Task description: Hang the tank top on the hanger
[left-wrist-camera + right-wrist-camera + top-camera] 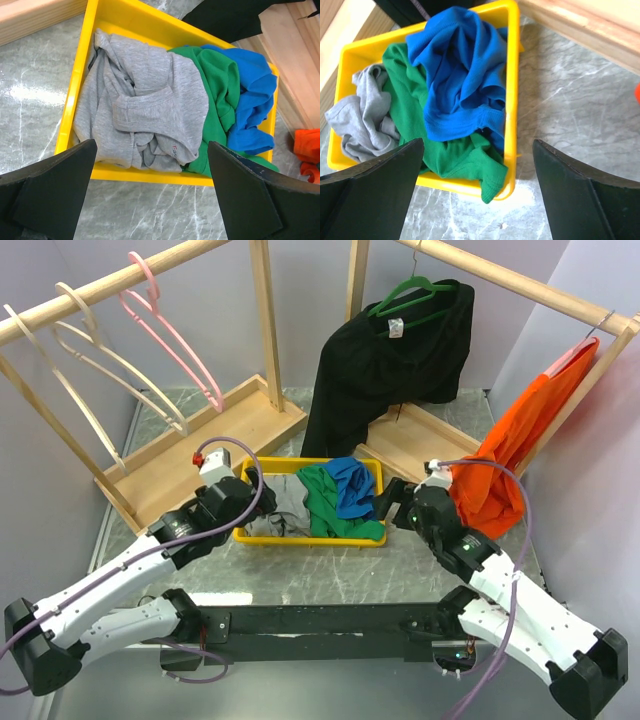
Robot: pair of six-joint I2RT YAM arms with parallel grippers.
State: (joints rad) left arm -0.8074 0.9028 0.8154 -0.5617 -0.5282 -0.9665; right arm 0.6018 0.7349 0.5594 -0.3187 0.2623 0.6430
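Laundry fills a yellow bin (300, 537) on the table (330, 565) as both arms hover over it, left fingers (50, 190) and right fingers (375, 185) spread wide and empty, apparently poised for a first pick. The grey tank top (145, 105) lies crumpled at the bin's left end, beside a green garment (405, 90) topped by a blue one (460, 75). Only the overhead view shows the pink hanger (175, 340), hooked on a wooden rail (100, 285) well apart from the bin; only the left wrist view reveals the top's folded hem and small label.
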